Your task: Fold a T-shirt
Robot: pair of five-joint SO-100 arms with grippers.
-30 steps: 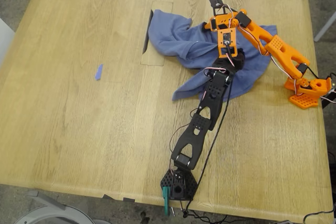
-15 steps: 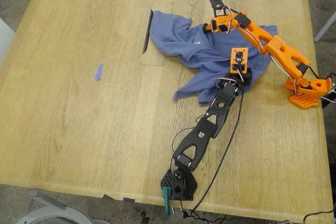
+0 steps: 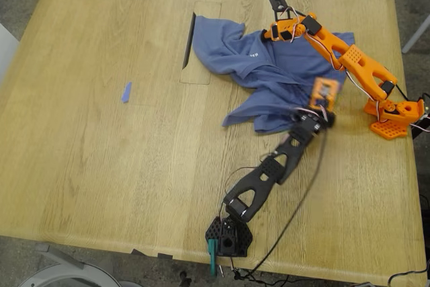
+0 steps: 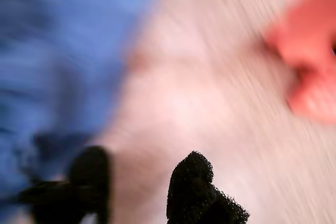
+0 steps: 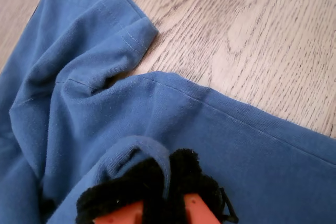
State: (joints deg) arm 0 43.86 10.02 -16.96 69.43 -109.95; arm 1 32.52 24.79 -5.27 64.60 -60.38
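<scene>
Nearest the camera in the exterior view, my first gripper [image 3: 324, 99] hangs on the black arm over the near edge of the T-shirt [image 3: 269, 65], toward the exterior view's right. Its own wrist view is badly smeared, but the 2 black pads [image 4: 191, 182] appear spread, with bare wood showing between them and nothing held.

Beyond it the T-shirt lies crumpled in a loose heap on the wooden table [image 3: 101, 166] - not flat, with 1 end lying just beside a dark slot [image 3: 187, 42] in the tabletop toward the exterior view's left.

Farthest back, my second gripper [image 3: 278, 29] on the orange arm sits at the garment's far edge, its jaws pressed together on a small raised fold of blue cloth [image 5: 142, 153] just inside a stitched hem.

The risks from here:
- The pinch looks shallow, so a quick pull could let the fold slip free.
- With only 1 gripper holding, any drag is likely to bunch the heap further rather than spread it.
- The 2 arms stand close over the same patch - a wide swing by either could knock the other or snag its cables.
- Cloth dragged across the slot might catch on its edge.
</scene>
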